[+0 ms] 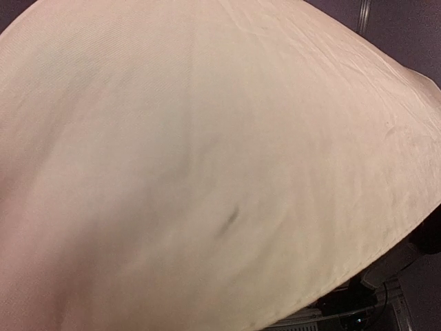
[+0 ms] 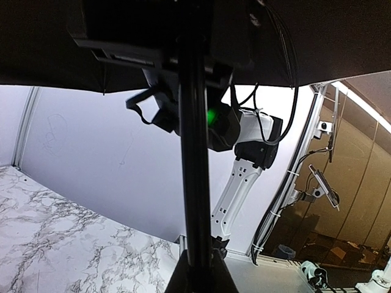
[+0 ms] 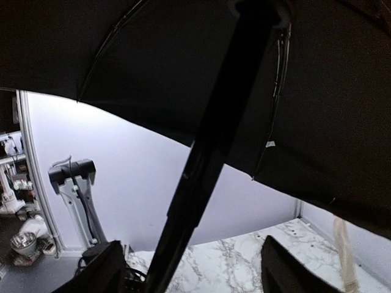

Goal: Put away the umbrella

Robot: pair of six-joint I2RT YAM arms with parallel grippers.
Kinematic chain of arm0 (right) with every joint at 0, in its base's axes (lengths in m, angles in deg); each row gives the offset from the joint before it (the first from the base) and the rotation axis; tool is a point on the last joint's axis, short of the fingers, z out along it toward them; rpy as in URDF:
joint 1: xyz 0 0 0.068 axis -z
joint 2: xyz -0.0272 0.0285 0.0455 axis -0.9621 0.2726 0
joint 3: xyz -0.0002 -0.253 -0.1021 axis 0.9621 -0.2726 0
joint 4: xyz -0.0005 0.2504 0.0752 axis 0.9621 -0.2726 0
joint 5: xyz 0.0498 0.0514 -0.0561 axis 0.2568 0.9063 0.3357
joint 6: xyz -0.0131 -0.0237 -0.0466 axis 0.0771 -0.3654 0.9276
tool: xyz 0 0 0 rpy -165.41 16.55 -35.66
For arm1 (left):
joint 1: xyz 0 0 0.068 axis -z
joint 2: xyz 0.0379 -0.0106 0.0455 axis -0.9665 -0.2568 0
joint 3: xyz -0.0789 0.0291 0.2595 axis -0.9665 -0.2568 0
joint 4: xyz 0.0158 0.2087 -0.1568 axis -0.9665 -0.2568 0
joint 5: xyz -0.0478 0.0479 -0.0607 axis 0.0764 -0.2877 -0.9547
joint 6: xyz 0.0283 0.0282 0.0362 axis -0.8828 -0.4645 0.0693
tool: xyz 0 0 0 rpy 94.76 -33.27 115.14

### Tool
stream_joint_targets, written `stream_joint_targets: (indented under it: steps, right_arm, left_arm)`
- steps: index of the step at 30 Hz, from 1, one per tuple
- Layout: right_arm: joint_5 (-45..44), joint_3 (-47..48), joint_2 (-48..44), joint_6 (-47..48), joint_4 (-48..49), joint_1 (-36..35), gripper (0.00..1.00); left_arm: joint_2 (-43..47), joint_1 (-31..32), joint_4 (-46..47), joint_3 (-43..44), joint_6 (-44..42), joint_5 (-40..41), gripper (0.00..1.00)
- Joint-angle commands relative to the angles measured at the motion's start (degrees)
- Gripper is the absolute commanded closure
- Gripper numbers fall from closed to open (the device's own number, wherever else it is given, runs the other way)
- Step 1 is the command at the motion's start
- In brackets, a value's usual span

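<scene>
While the umbrella (image 1: pixel 207 152) is standing fully open, cream canopy filling the whole top view, the left gripper (image 2: pixel 198 274) is clamping tight on its dark shaft (image 2: pixel 192 152) at bottom centre. The right gripper (image 3: pixel 192 268) is straddling the shaft, jaws wide, holding nothing. Likely risk: with one pinch holding, the top-heavy canopy tipping and the shaft slipping.

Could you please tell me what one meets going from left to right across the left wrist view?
The marble tabletop → umbrella shaft → white arm link → bracket-mounted device.
</scene>
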Motion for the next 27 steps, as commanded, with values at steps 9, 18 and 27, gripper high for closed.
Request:
stream_joint_targets:
  steps: [9,18,27]
  right_arm:
    - [-3.8,2.8,2.0,-6.4,4.6,0.6,0.90]
    - [-34.3,8.5,0.9,-2.0,-15.0,-5.0,1.00]
    - [-55.3,11.4,3.2,5.9,-19.4,-10.2,1.00]
  left_arm:
    - [0.6,0.6,4.1,1.7,-2.1,-0.5,1.00]
    - [5.1,0.6,-20.6,3.9,-10.3,19.2,0.39]
    - [6.0,0.6,-30.5,5.8,-14.1,28.5,0.34]
